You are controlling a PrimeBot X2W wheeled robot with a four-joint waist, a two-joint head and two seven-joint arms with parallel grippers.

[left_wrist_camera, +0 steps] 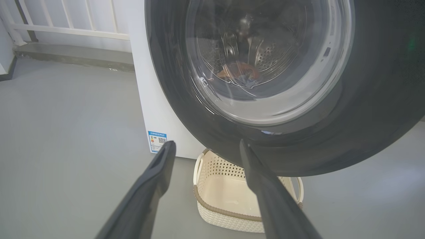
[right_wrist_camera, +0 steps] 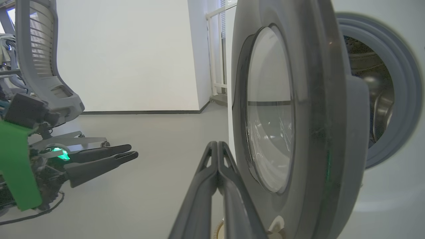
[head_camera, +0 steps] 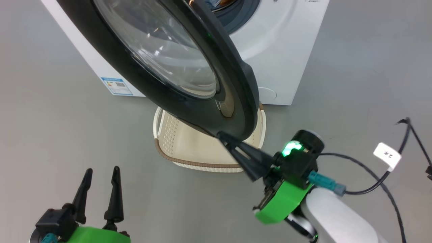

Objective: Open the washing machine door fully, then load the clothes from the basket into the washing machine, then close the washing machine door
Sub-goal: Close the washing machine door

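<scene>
Right gripper fingers pressed together, tips at washing machine door lower rim | door half-open, facing frame's lower left

grey floor, white wall, office chair

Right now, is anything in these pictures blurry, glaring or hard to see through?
Head view: white glare streaks cross the glass of the washing machine door. Left wrist view: the left fingers loom soft and out of focus; the clothes show dimly through the reflective glass. Right wrist view: the right fingers are blurred up close, and the glass mirrors the pale room.
</scene>
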